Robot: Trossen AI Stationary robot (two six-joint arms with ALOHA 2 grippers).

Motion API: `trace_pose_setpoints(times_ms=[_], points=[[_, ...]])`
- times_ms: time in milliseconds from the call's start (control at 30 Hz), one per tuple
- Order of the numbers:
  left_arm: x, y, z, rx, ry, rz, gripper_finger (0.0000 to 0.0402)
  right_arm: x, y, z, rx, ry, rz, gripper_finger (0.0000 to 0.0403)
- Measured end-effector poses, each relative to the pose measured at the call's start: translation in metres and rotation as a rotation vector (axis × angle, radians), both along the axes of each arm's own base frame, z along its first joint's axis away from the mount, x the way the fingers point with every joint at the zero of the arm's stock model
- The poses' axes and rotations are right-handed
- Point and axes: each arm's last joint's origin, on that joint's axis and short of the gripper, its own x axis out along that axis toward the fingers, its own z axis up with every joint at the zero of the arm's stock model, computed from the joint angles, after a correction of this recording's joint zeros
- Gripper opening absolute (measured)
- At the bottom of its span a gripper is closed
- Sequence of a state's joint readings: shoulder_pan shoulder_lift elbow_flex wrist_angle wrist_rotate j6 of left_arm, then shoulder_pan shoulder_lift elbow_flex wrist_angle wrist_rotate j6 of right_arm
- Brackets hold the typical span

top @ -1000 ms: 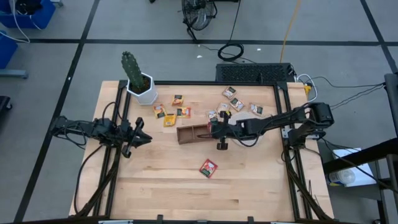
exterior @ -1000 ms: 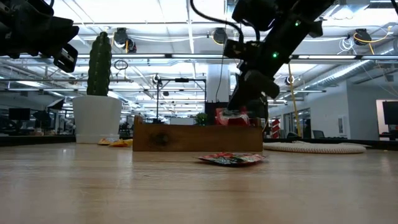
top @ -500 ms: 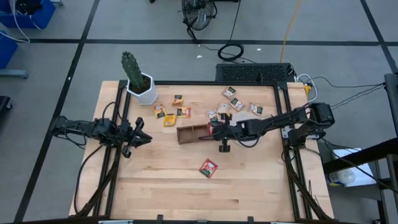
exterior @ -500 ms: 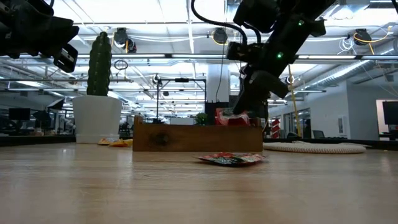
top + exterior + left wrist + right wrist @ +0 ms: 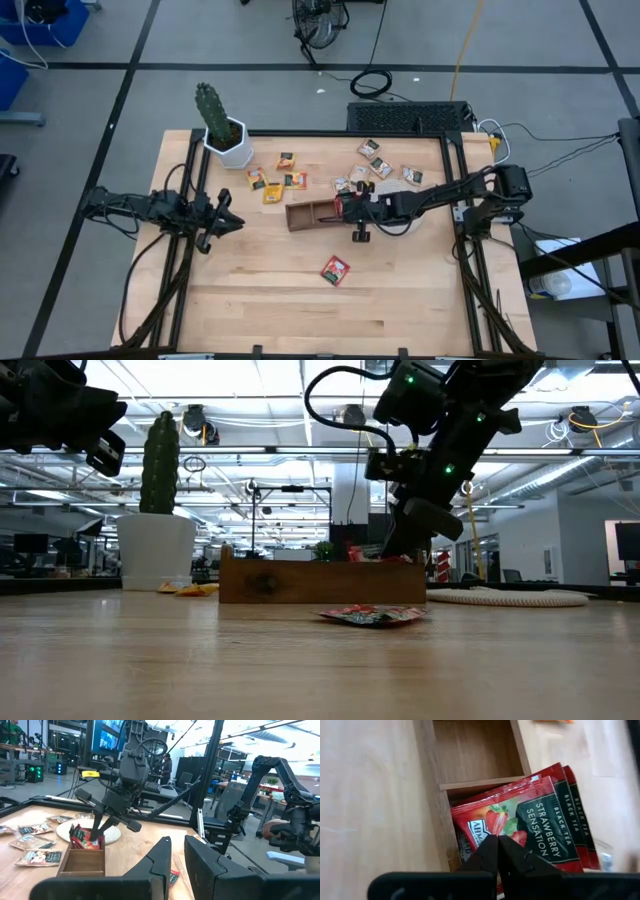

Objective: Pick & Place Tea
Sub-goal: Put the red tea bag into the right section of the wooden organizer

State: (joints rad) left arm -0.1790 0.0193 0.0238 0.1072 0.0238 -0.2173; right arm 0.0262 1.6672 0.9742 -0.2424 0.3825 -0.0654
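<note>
A potted cactus in a white pot stands at the upper left of the table in the high view. Just below and right of it lie four yellow-orange sachets. Several tan sachets are scattered at upper centre, some beside a round whitish disc that is mostly covered by the right arm. The wooden tray lies at the middle of the table with its long axis running left to right. One red sachet lies flat on the bare wood below it, turned cornerwise to the table's edges.

The right gripper reaches in from the right, over the disc, to the tray's right-hand end. In the right wrist view its fingers are pressed together over the red strawberry sachets that stand tilted in the end compartment, their printed faces leaning out over the tray's wall. A sachet may be pinched between the tips, but the view does not settle it. The next compartment shows only bare wood. In the low view the red packets barely clear the tray's rim, with the gripper right above them.

The left gripper hovers at the table's left edge, well apart from the tray, its fingers only slightly parted and holding nothing.
</note>
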Motion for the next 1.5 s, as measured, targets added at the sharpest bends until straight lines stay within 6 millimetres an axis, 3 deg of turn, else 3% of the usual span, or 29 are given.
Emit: trace_pose_setpoints(times_ms=[500,967,1500], points=[[0.0,0.0,0.0,0.0,0.001,0.0,0.0058,0.004,0.016,0.01,-0.098,-0.078,0.052,0.0],[0.0,0.0,0.0,0.0,0.0,0.0,0.0058,-0.002,0.01,0.005,0.006,-0.021,0.016,0.0],[0.0,0.0,0.0,0.0,0.001,0.0,0.0058,-0.007,0.006,-0.004,0.009,-0.017,-0.002,0.0]])
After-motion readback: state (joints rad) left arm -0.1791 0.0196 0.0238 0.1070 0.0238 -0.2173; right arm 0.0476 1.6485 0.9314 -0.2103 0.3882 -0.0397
